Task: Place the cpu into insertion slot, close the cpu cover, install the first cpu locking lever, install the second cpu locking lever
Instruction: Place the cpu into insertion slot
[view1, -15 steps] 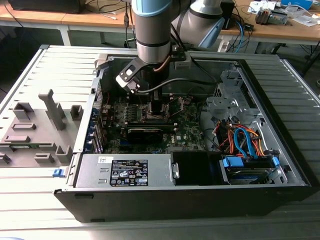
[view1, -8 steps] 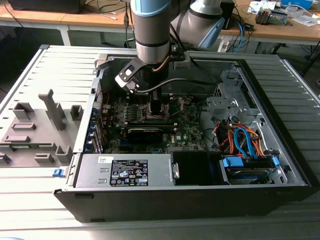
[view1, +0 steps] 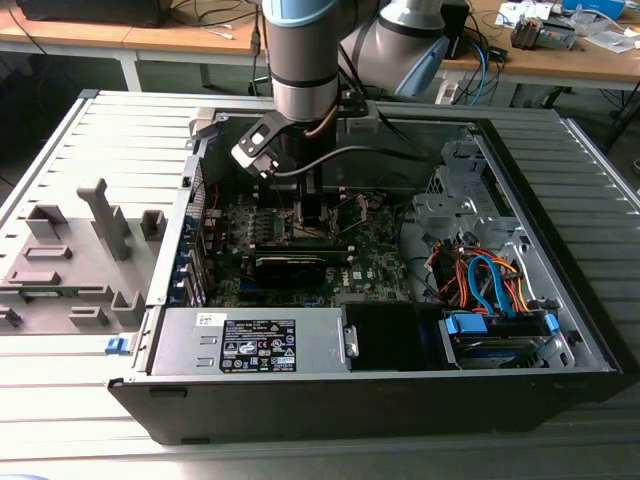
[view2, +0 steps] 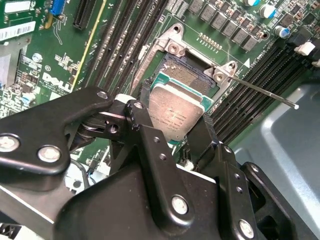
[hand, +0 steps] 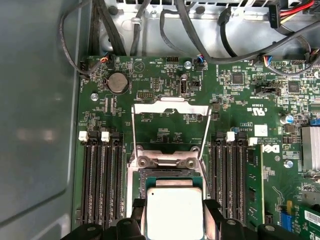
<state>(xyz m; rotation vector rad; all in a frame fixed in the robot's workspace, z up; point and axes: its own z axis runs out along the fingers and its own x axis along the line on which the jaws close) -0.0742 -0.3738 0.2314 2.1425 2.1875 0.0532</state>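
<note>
Gripper (view2: 175, 119) clamps the flat square cpu (hand: 174, 212) by its edges, matte silver top up, just over the dark slot (view2: 186, 75). Thin silvery cover (hand: 170, 106) frame lies hinged back, clear of it.

The arm (view1: 305, 60) drops almost straight down in the exterior view, last segment vertical, with a second joint housing (view1: 405, 40) bulging beside it toward the exterior view's right. The wrist (view1: 290, 150) faces downward, and below it the claw (view1: 312, 215) points straight down too. In the second wrist view, the claw (view2: 175, 120) has its black fingers (view2: 206, 131) pinched in from two opposite sides. They grip the cpu (view2: 177, 107) by its edges, flat between the tips. The black links (view2: 150, 145) angle back from the tips. The first wrist view shows the same clamp.
</note>
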